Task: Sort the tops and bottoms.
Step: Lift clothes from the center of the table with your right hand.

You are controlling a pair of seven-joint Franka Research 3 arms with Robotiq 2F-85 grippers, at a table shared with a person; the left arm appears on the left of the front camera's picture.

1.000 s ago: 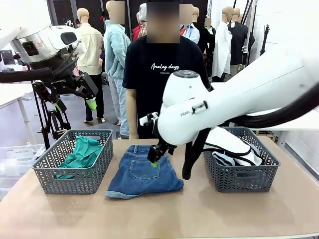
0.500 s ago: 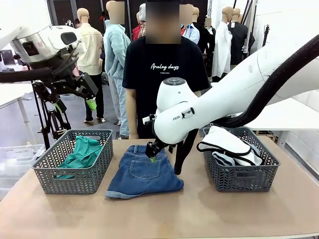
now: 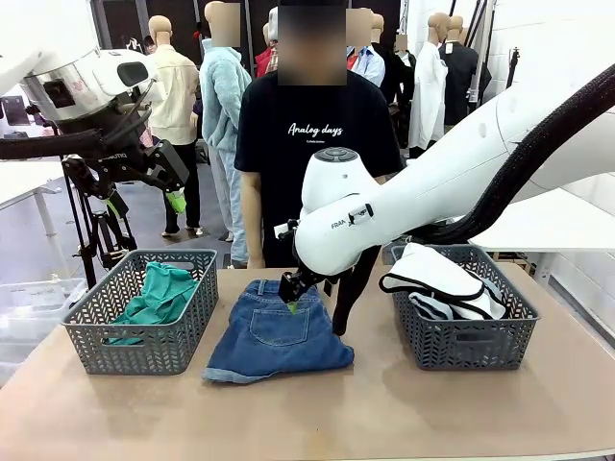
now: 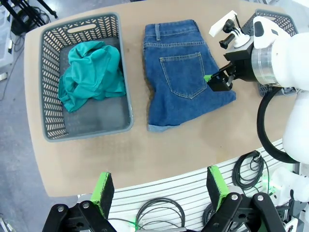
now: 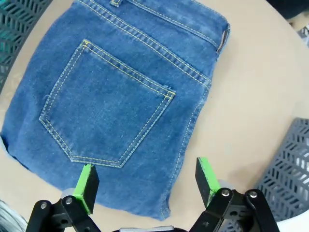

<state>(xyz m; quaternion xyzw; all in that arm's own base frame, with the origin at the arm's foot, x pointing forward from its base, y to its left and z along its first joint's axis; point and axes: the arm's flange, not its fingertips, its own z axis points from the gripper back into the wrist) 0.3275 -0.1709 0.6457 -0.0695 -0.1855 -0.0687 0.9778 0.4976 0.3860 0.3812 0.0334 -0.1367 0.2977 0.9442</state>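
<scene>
Right claw [image 3: 292, 295] now lower, agape over denim shorts [image 3: 277, 330]

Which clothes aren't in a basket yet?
The blue denim shorts with the back pocket. They lie flat on the table between the two baskets, while the teal-green top and the white shorts with black trim already sit in baskets.

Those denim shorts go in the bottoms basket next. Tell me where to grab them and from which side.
Grip the denim shorts from straight above, at the folded side edge facing the right basket. They lie flat, so only a top-down pinch works. The open right gripper hangs over that edge.
</scene>
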